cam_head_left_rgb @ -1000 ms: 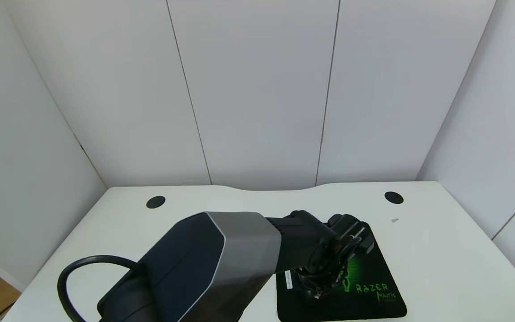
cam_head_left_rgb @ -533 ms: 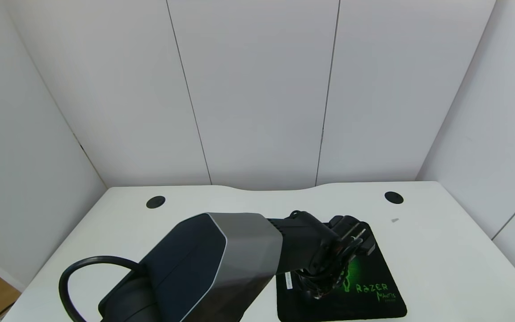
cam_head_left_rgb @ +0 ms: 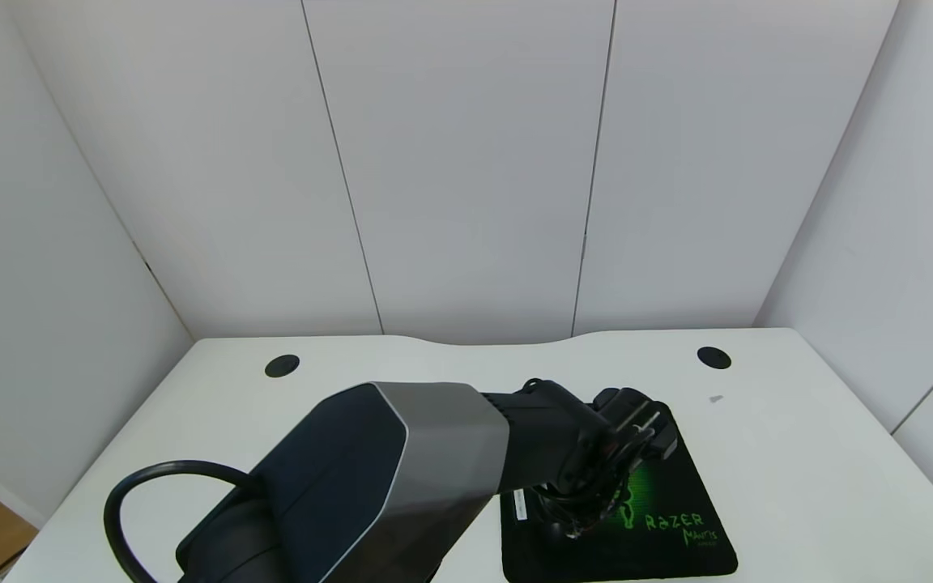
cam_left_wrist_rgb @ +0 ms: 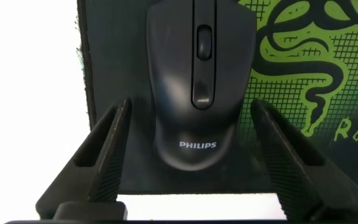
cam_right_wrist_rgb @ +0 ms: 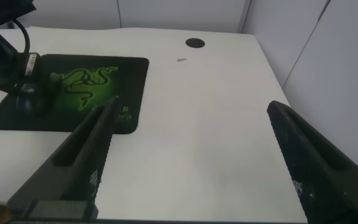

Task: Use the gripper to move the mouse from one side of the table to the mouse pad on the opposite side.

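The black PHILIPS mouse [cam_left_wrist_rgb: 194, 81] lies flat on the black mouse pad [cam_left_wrist_rgb: 114, 56] with the green snake logo, near one corner of the pad. My left gripper [cam_left_wrist_rgb: 191, 104] is open and straddles the mouse, with a gap on each side between the fingers [cam_left_wrist_rgb: 107, 146] and the mouse. In the head view the left arm reaches across to the pad [cam_head_left_rgb: 677, 494] at the table's right front, and its wrist [cam_head_left_rgb: 588, 461] hides the mouse. My right gripper [cam_right_wrist_rgb: 191, 109] is open and empty above bare white table [cam_right_wrist_rgb: 197, 143], to the right of the pad.
Two round black grommets [cam_head_left_rgb: 282, 366] [cam_head_left_rgb: 713, 357] sit near the table's curved rear edge. A small grey speck [cam_head_left_rgb: 716, 398] lies to the right of the pad's rear corner. White walls enclose the table on three sides. The left arm's cable loop [cam_head_left_rgb: 142, 486] hangs at the front left.
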`<action>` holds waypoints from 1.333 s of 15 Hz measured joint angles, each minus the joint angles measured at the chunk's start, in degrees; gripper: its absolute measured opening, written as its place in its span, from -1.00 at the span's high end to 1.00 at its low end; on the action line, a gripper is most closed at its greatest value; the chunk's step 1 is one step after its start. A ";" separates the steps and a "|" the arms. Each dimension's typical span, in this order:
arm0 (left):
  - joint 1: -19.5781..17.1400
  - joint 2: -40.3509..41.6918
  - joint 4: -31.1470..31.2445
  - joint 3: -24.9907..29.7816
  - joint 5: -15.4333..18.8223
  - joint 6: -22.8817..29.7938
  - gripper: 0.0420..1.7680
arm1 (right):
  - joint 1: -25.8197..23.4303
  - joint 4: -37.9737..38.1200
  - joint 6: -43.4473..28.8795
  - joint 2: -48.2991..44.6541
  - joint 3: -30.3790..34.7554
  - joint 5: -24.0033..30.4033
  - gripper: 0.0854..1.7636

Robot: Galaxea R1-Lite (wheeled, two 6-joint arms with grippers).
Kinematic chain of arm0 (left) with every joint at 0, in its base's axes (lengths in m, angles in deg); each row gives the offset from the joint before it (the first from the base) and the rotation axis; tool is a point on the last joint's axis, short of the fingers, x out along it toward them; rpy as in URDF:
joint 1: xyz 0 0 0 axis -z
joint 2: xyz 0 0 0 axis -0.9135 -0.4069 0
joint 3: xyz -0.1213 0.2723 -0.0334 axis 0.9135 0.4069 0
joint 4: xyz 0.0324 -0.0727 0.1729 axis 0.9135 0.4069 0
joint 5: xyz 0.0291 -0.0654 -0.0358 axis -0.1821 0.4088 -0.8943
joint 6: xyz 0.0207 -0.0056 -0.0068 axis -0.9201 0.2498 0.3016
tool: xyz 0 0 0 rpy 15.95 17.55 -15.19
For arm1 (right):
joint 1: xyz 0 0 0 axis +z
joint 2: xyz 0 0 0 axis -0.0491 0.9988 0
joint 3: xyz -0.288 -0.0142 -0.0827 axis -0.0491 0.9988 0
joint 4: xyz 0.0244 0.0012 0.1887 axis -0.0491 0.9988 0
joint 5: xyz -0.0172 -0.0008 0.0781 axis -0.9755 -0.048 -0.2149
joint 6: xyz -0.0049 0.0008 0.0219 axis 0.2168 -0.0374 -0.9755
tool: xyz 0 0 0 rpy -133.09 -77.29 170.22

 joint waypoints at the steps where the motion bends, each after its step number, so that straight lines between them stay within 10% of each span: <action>1: 0.04 0.00 0.00 0.00 0.00 -0.05 -0.58 | 0.00 0.02 0.00 0.00 0.00 0.00 -0.94; 14: -0.13 2.34 0.22 0.00 -1.10 -2.27 -0.87 | 0.00 0.02 0.00 0.00 0.00 0.00 -0.94; 20: -9.31 7.92 -0.11 0.93 -3.64 -6.70 -0.91 | 0.00 0.02 0.00 0.00 0.00 0.02 -0.94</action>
